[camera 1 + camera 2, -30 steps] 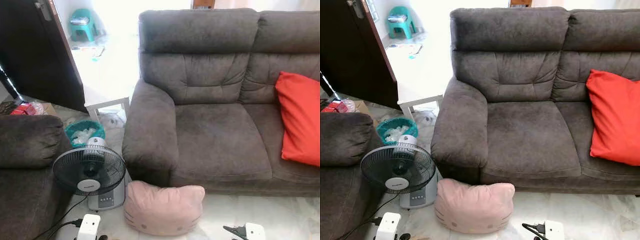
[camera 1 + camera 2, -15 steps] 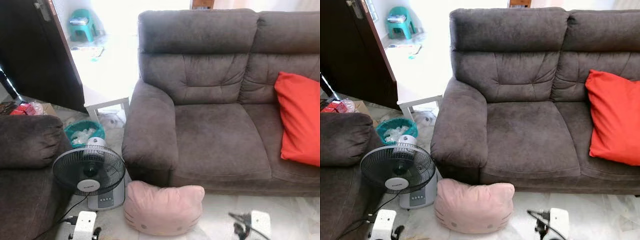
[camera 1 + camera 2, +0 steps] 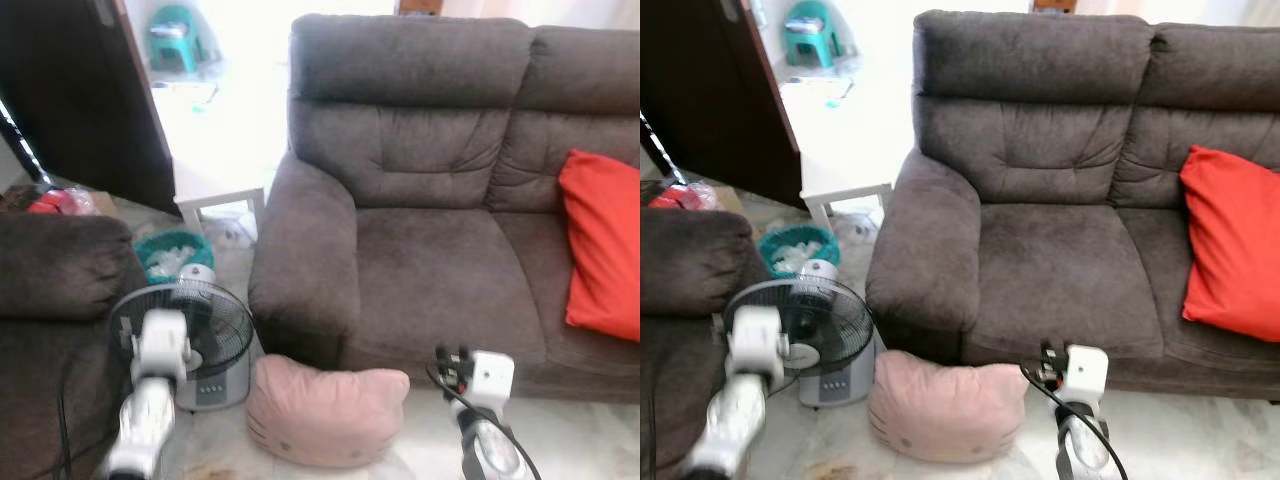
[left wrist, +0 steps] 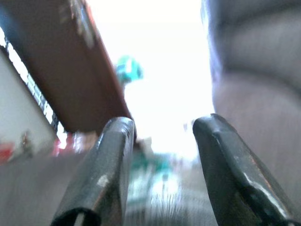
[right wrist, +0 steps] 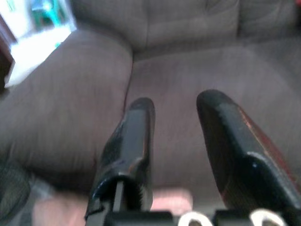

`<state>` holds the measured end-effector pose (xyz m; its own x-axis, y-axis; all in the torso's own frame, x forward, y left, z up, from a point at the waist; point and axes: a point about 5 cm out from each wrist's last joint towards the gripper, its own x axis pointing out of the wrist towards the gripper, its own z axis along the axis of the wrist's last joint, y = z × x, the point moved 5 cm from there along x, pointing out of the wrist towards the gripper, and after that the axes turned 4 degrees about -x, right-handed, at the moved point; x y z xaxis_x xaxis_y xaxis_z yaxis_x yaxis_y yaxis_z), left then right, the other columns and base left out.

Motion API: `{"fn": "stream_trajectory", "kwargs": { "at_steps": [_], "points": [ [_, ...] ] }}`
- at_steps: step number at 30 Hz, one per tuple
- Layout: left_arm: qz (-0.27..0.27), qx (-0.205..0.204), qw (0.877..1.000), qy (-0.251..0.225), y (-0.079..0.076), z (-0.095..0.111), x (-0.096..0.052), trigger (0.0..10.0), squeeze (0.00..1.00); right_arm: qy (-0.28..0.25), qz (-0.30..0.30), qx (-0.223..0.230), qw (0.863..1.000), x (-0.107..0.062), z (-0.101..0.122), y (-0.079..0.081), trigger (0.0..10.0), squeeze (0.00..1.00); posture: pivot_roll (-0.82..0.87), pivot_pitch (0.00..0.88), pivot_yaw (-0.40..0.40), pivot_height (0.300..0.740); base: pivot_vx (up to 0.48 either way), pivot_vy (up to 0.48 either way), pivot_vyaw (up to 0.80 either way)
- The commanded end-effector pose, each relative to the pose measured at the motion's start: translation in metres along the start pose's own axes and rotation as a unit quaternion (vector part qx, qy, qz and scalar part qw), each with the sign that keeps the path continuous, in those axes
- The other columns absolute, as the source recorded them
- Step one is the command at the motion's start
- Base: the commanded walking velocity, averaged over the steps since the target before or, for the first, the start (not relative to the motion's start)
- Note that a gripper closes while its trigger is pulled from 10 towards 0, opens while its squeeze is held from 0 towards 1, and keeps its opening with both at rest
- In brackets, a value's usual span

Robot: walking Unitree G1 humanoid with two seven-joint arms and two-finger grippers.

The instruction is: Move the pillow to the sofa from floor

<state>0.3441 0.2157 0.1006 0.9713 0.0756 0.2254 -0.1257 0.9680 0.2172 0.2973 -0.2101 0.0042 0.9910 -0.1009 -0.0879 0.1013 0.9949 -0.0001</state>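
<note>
Task barely begun: the pink cat-face pillow (image 3: 327,411) lay on the floor against the grey sofa (image 3: 440,270), ungrasped, between left gripper (image 4: 160,155) and right gripper (image 5: 176,141), both spread and empty.

Pale marble floor (image 3: 590,440), pink cat-face pillow (image 3: 325,410) lying on it against the grey sofa (image 3: 440,270) front, standing fan (image 3: 205,340) just beside, teal basket (image 3: 172,252) behind, red cushion (image 3: 605,250) on sofa seat
</note>
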Motion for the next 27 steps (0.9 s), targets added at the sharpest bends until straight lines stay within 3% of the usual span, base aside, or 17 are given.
{"fn": "stream_trajectory", "kwargs": {
  "at_steps": [1, 3, 4, 5, 12, 18, 27],
  "points": [
    [-0.03, -0.001, 1.0, 0.006, -0.015, 0.001, -0.007, 10.0, 0.0, -0.021, -0.015, 0.004, 1.0, 0.0, 0.011, -0.009, 10.0, 0.0, 0.06, 0.0, -0.022, 0.74, 0.0, 0.0, 0.0],
    [-0.03, -0.007, 1.0, -0.001, -0.017, 0.005, -0.008, 10.0, 0.0, -0.028, -0.018, 0.003, 0.999, -0.001, 0.015, -0.01, 10.0, 0.0, 0.06, 0.0, -0.021, 0.74, 0.0, 0.0, 0.0],
    [-0.027, -0.028, 0.999, -0.018, -0.021, 0.016, -0.012, 10.0, 0.0, -0.061, -0.019, -0.009, 0.998, -0.005, 0.033, -0.009, 10.0, 0.0, 0.06, 0.005, -0.022, 0.74, 0.0, 0.0, 0.0],
    [-0.027, -0.032, 0.999, -0.02, -0.022, 0.017, -0.013, 10.0, 0.0, -0.066, -0.02, -0.009, 0.998, -0.006, 0.036, -0.009, 10.0, 0.0, 0.06, 0.005, -0.022, 0.74, 0.0, 0.0, 0.0],
    [-0.037, -0.017, 0.999, -0.028, -0.022, 0.025, -0.033, 10.0, 0.0, -0.113, -0.039, -0.015, 0.993, -0.025, 0.059, -0.018, 10.0, 0.0, 0.07, 0.015, -0.022, 0.74, 0.0, 0.0, 0.0],
    [-0.043, -0.014, 0.999, 0.0, -0.021, 0.022, -0.045, 10.0, 0.0, -0.099, -0.036, -0.019, 0.994, -0.031, 0.055, -0.015, 10.0, 0.0, 0.07, 0.02, -0.023, 0.74, 0.0, 0.0, 0.0],
    [-0.044, -0.03, 0.998, 0.015, -0.021, 0.026, -0.037, 10.0, 0.0, -0.077, -0.036, -0.011, 0.996, -0.024, 0.057, -0.013, 10.0, 0.0, 0.07, 0.016, -0.017, 0.74, 0.0, 0.0, 0.0]
  ]
}}
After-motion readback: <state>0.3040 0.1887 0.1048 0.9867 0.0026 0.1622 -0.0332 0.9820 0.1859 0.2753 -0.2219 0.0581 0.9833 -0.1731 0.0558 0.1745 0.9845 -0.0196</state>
